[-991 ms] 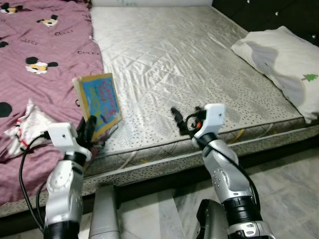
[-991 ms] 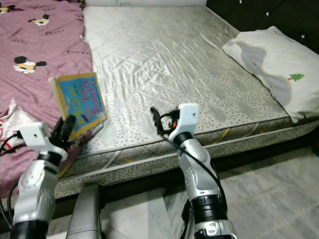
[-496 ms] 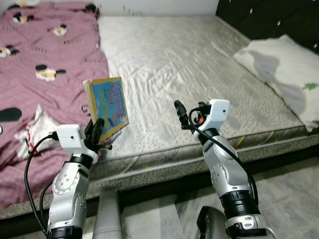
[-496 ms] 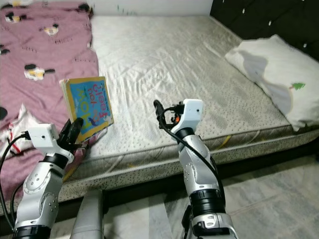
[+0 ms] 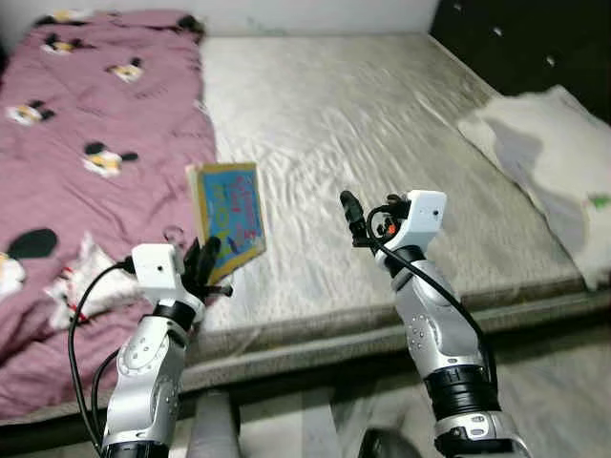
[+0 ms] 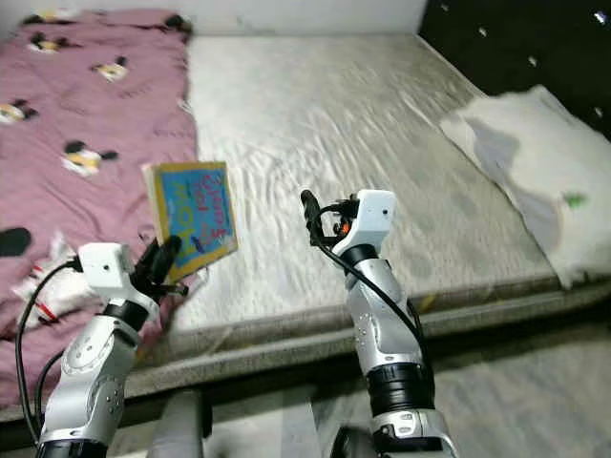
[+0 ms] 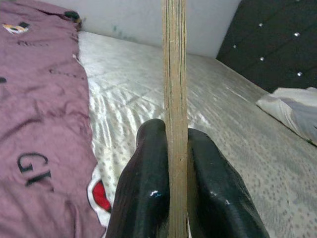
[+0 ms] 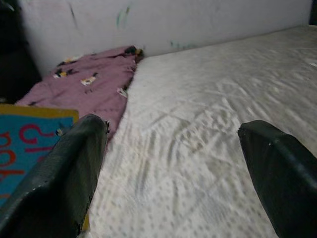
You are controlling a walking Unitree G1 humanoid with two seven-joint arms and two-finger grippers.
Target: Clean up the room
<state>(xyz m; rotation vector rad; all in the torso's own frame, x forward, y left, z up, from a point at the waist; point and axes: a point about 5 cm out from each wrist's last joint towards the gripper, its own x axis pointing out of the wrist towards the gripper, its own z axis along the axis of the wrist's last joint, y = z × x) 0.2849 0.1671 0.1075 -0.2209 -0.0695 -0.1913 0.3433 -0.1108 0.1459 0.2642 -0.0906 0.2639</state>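
A thin blue children's book [image 5: 232, 218] with a yellow border stands upright above the near part of the bare grey mattress [image 5: 363, 124]. My left gripper [image 5: 202, 264] is shut on its lower edge; in the left wrist view the book's edge [image 7: 174, 99] runs between the two black fingers [image 7: 143, 193]. My right gripper [image 5: 351, 216] is raised over the mattress to the right of the book, open, with nothing between its fingers [image 8: 64, 173]. The book's blue cover [image 8: 27, 148] shows beside one of them.
A purple cartoon-print blanket [image 5: 86, 134] covers the bed's left side, with a crumpled white cloth [image 5: 81, 277] on it near my left arm. A white pillow [image 5: 544, 162] lies at the right by the dark headboard [image 5: 535, 48]. Tiled floor [image 6: 535, 382] runs below the bed edge.
The whole view has shifted, so the camera moved. My left gripper has lifted the book higher and more upright. The right gripper has risen too and stays open.
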